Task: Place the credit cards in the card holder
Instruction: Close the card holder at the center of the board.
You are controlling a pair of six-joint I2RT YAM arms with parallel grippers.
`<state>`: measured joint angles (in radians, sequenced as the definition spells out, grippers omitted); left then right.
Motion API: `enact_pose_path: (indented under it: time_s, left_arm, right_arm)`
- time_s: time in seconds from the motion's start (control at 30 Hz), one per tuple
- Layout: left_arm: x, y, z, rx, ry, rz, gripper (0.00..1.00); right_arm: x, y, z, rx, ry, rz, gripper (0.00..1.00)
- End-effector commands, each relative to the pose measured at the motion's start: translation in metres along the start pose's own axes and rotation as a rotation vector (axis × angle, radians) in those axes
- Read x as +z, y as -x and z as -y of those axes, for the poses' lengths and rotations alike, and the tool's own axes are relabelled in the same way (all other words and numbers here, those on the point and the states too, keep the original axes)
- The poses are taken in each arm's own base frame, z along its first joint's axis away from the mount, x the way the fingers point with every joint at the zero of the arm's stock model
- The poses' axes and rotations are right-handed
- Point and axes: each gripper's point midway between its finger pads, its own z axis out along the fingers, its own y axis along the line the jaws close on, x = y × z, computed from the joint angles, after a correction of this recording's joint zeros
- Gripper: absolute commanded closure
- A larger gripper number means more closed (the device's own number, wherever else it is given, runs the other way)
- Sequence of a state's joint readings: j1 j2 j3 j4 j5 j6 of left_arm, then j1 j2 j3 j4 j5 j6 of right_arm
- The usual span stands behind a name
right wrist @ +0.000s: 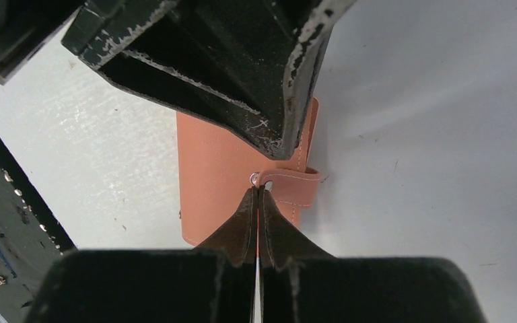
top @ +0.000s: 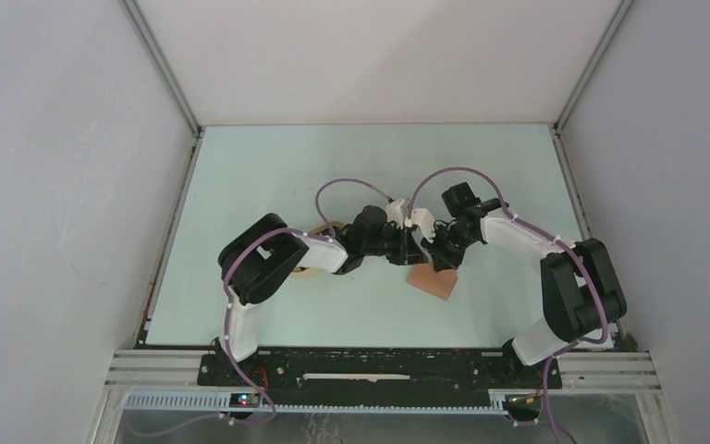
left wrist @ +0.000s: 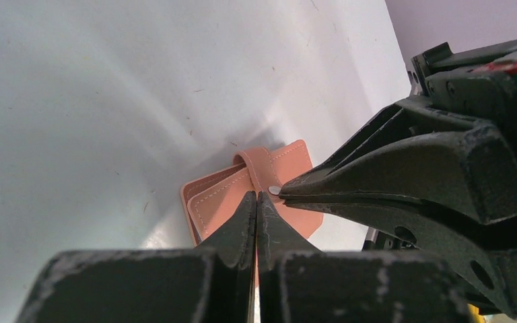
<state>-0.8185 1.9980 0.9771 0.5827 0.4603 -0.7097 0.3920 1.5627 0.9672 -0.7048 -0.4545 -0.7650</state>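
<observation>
As seen from both wrists, noted card holder (left wrist: 219,198) lying folded flat on table (left wrist: 108,101), snap tab (left wrist: 259,165) looped over its edge. Logged left gripper (left wrist: 256,195) clamped together, tips at the snap; right gripper (right wrist: 256,190) likewise, meeting it from the opposite side. Cannot tell about any pinch on the tab.

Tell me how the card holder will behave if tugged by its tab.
The card holder looks like thin stitched leather, so it probably flexes. Its looped snap tab would likely bend first. Lying flat on the smooth table, it may slide, not tip.
</observation>
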Motion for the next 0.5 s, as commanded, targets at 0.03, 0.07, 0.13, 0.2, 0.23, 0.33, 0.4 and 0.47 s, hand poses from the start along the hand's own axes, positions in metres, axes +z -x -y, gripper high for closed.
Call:
enact_pose_path:
  time_s: [0.03, 0.07, 0.13, 0.2, 0.23, 0.33, 0.4, 0.47]
  left_arm:
    - [-0.0024, -0.0037, -0.0060, -0.018, -0.001, 0.004, 1.00]
    - [-0.0024, -0.0035, -0.0073, -0.021, 0.003, 0.006, 1.00]
    - [-0.0034, -0.0034, -0.0092, -0.030, 0.011, 0.009, 1.00]
    - [-0.0053, -0.0024, -0.0114, -0.039, 0.023, 0.018, 1.00]
    - [-0.0063, -0.0029, -0.0125, -0.044, 0.029, 0.020, 1.00]
    - [-0.0091, -0.0035, -0.0134, -0.051, 0.038, 0.025, 1.00]
    - [-0.0091, -0.0040, -0.0126, -0.053, 0.035, 0.023, 1.00]
    - [-0.0088, -0.0048, -0.0130, -0.055, 0.034, 0.020, 1.00]
  right_arm:
    - [-0.0016, 0.0041, -0.0026, -0.055, -0.019, 0.005, 1.00]
    - [-0.0016, 0.0046, -0.0026, -0.058, -0.021, 0.005, 1.00]
    - [-0.0008, 0.0041, -0.0032, -0.062, -0.023, 0.000, 1.00]
    - [-0.0003, 0.0043, -0.0038, -0.067, -0.024, -0.001, 1.00]
    - [0.0002, 0.0039, -0.0046, -0.068, -0.022, -0.003, 1.00]
    - [0.0010, 0.0037, -0.0049, -0.076, -0.024, -0.008, 1.00]
    - [0.0022, 0.0030, -0.0051, -0.084, -0.029, -0.016, 1.00]
    - [0.0030, 0.0021, -0.0058, -0.091, -0.031, -0.024, 1.00]
